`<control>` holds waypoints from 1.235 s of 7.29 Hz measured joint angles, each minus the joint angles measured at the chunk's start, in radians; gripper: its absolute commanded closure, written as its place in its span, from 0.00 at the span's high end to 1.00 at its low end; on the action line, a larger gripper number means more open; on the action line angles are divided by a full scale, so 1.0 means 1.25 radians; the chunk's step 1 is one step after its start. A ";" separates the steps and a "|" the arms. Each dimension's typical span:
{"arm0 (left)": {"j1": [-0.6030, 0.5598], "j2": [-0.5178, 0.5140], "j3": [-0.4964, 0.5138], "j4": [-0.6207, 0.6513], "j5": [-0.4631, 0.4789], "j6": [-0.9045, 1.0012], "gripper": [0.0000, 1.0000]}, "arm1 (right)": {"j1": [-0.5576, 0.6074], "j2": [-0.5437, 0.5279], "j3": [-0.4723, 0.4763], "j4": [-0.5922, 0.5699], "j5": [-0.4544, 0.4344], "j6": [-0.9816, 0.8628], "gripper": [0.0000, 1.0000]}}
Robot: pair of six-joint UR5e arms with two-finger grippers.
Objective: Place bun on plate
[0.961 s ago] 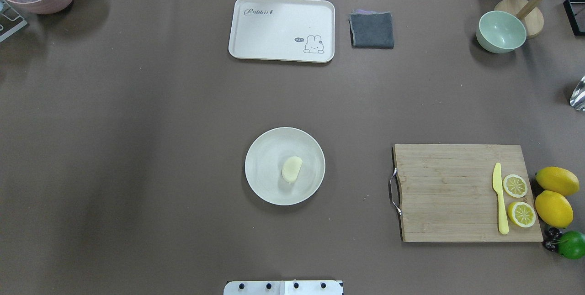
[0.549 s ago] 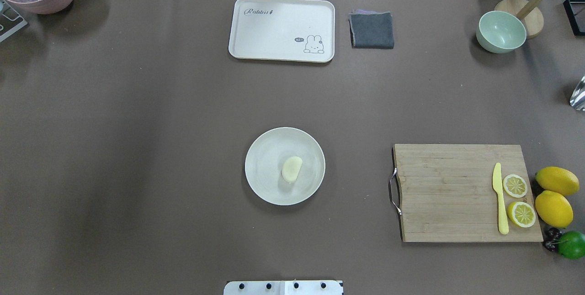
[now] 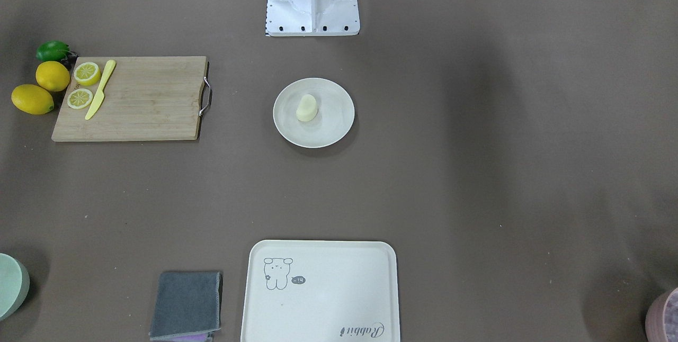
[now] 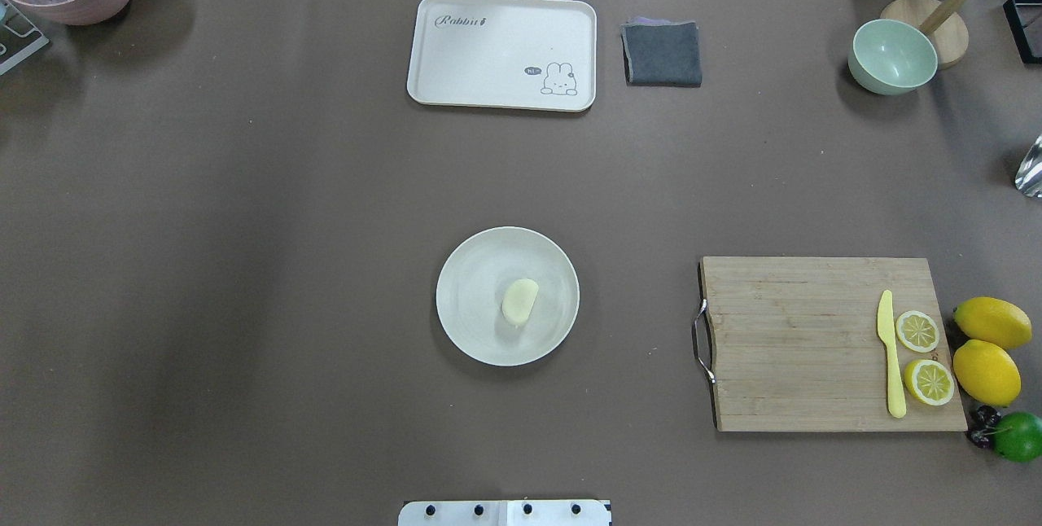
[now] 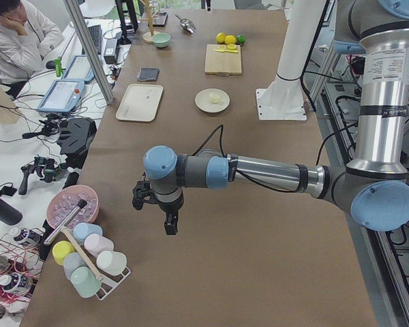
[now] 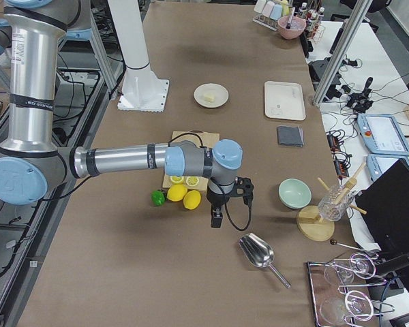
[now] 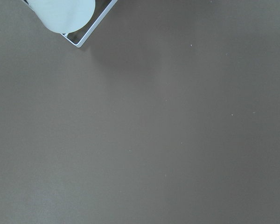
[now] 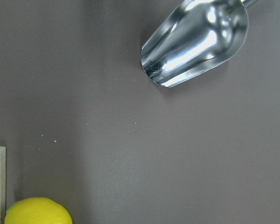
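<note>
Bun (image 4: 519,301) lies on the plate (image 4: 472,265), a little off centre, long axis tilted. It touches the plate only.

Left gripper (image 5: 169,225): seen in the left side view only, pointing down over the bare bench (image 4: 244,265). Cannot tell whether the fingers are apart or together. The plate and bun are well apart from it, far along the bench past its forearm. Near it, on the side away from the robot, are a pink bowl (image 5: 71,204) and a rack (image 5: 112,283) of pastel cups. The left wrist camera shows one pale cup (image 7: 65,14) and a corner of the rack wire at the top left, with brown bench surface elsewhere.

Right gripper (image 6: 217,216): seen in the right side view only, also pointing down, nothing visibly in it. Finger state cannot be told. The lemons (image 6: 184,195) lie just beside it on the robot's side, and a metal scoop (image 8: 196,42) is near on the opposite side. The cutting board (image 4: 814,343) lies beyond the lemons, and the plate is well apart, further along the bench.

Writing: the tray (image 4: 488,54) carries "Rabbit" in script at one corner. A small line-drawn animal with a dark speech bubble sits at the opposite corner, and the bubble text is too small to be sure of. The label (image 5: 385,68) on the arm's upright tube is illegible.
</note>
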 measured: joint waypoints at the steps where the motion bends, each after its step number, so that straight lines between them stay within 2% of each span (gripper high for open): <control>1: 0.000 0.004 -0.003 -0.001 0.001 0.001 0.98 | 0.000 -0.002 0.000 -0.001 -0.003 -0.001 1.00; 9: 0.006 0.026 0.004 -0.003 0.019 0.004 0.98 | 0.012 -0.046 -0.006 -0.009 -0.002 0.003 1.00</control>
